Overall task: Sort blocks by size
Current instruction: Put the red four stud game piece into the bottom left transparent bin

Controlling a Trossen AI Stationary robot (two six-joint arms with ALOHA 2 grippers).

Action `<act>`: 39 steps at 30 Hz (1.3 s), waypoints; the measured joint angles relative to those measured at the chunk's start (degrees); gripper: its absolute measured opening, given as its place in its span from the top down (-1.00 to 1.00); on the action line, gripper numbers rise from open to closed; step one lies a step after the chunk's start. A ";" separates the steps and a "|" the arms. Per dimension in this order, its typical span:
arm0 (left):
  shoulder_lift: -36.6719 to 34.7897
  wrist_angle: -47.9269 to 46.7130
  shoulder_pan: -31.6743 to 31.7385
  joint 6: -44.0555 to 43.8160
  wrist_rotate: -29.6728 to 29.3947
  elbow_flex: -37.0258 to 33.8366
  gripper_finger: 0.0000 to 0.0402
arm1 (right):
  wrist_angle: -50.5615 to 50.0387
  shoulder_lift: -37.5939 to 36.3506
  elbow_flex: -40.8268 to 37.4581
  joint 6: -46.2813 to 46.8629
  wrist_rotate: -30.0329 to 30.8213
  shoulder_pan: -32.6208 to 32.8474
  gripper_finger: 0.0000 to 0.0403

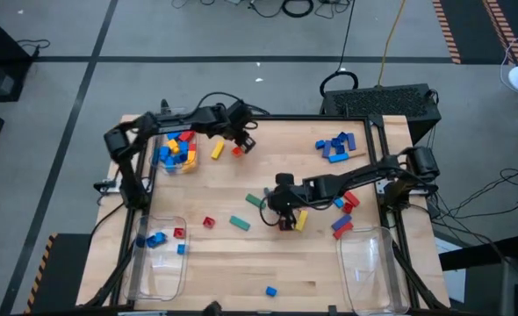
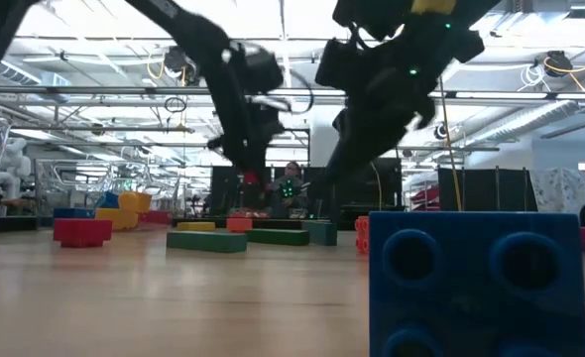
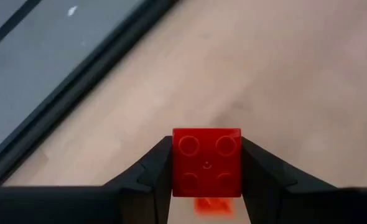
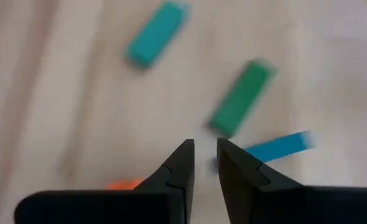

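Studded square red brick in left end effector

— Any text, label, brand, number or sign to read anywhere?
— None. Studs only on the red brick and on the blue brick, no lettering.
— On the clear bins, or the counter?
— Nothing legible on bin or counter. Same for the room behind: too blurred to read.
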 joint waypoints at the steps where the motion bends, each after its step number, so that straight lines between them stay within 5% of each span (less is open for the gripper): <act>1: -1.27 -1.73 -1.15 0.15 0.00 0.00 0.28 | -1.22 -0.02 0.00 -0.82 -2.40 0.16 0.71; 9: -10.69 -15.75 -13.36 -1.83 -2.16 0.00 0.28 | -7.24 -0.27 0.00 -3.13 -8.97 0.73 0.33; 20: -18.13 -36.47 -34.68 -25.49 -9.26 0.00 0.28 | -6.38 1.50 0.00 -1.23 -9.65 4.66 -0.27; 29: -19.18 -50.09 -47.40 -44.16 -9.09 0.00 0.28 | -5.00 3.41 -0.04 -1.64 -3.44 5.17 -0.32; 39: -19.18 -51.36 -57.59 -54.53 -5.64 -0.22 0.28 | -5.09 3.42 -0.04 -1.66 -3.45 5.14 -0.19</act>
